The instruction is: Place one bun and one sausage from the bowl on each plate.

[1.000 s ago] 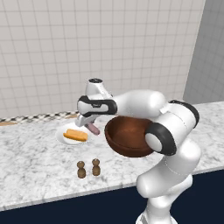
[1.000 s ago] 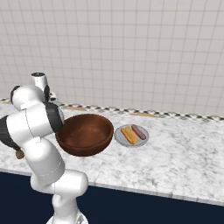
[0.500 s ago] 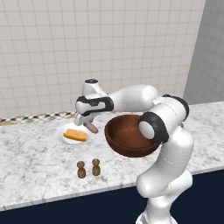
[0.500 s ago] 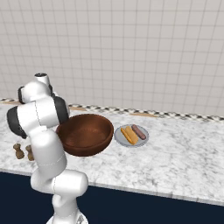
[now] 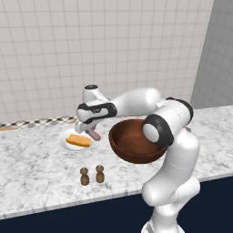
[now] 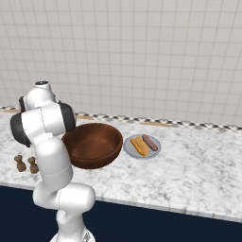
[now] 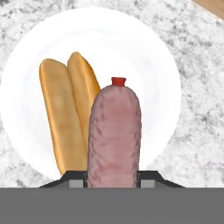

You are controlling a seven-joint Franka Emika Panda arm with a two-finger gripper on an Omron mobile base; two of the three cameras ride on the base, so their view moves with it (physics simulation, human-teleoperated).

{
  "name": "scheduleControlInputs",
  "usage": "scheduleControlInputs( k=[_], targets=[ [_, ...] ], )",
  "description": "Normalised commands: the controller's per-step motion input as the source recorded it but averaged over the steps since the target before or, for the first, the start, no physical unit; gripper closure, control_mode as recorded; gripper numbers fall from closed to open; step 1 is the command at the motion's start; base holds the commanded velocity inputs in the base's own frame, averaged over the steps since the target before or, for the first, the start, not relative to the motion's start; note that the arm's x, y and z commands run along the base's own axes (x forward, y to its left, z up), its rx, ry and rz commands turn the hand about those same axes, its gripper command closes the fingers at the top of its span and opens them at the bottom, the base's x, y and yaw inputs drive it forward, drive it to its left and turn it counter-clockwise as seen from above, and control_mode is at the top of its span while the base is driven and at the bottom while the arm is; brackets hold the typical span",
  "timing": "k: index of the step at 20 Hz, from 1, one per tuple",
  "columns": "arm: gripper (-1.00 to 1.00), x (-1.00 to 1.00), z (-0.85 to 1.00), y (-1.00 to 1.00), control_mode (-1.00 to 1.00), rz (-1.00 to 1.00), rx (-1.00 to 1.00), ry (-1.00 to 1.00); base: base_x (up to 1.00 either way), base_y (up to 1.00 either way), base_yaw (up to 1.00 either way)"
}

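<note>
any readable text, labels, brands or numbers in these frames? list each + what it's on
None. No lettering, brand, number or sign is readable in any view.
The white plate, bun and sausage are unmarked.
The brown bowl and the two small shakers carry no labels.
The tiled wall and marble counter are plain.

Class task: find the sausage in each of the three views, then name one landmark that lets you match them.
Left base view: sausage just left of centre, under the gripper, at the plate's right edge.
Right base view: sausage right of centre, beside the bun.
Hand view: sausage centre, upright, between the fingertips.
Shared landmark: the white plate with the bun.
</note>
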Motion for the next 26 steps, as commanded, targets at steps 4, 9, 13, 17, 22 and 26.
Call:
scheduleControlInputs(
  k=[4, 9, 13, 17, 22, 26],
  targets=[
    [1.00, 0.00, -0.19, 0.02, -1.00, -0.02, -0.02, 0.00, 0.00, 0.00, 0.00],
    [1.00, 0.06, -0.11, 0.04, -1.00, -0.02, -0.01, 0.00, 0.00, 0.00, 0.00],
    [1.00, 0.20, 0.00, 0.00, -1.00, 0.00, 0.00, 0.00, 0.00, 0.00, 0.00],
    [1.00, 0.22, -0.08, 0.01, -1.00, 0.00, 0.00, 0.00, 0.00, 0.00, 0.00],
    [1.00, 0.22, -0.17, 0.09, -1.00, 0.00, -0.01, 0.00, 0.00, 0.00, 0.00],
    [-1.00, 0.05, -0.04, 0.06, -1.00, -0.01, -0.01, 0.00, 0.00, 0.00, 0.00]
  ],
)
